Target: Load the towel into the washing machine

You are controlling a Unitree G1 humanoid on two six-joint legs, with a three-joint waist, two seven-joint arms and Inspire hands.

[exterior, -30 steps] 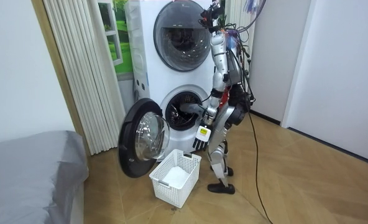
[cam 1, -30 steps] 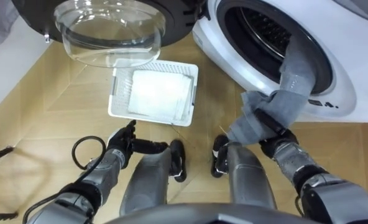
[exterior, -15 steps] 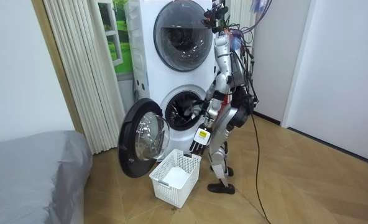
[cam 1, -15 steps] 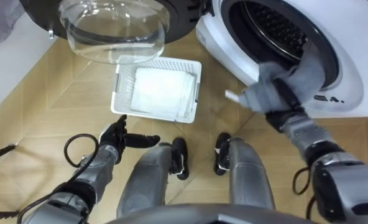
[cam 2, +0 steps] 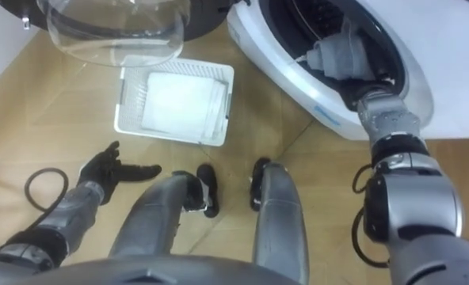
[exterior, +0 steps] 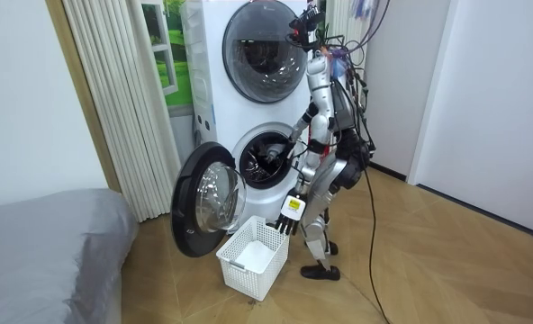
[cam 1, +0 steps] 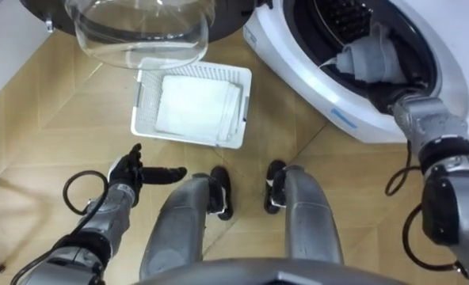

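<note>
Your right hand is buried in the drum of the washing machine (cam 1: 361,127) at 1 o'clock, behind the grey towel (cam 1: 367,55) bunched in the opening, so you cannot tell its grasp. Your left hand (cam 1: 134,170) hangs spread at 8 o'clock. The room view adds a second machine (exterior: 265,54) stacked above; there the towel is too small to make out.
</note>
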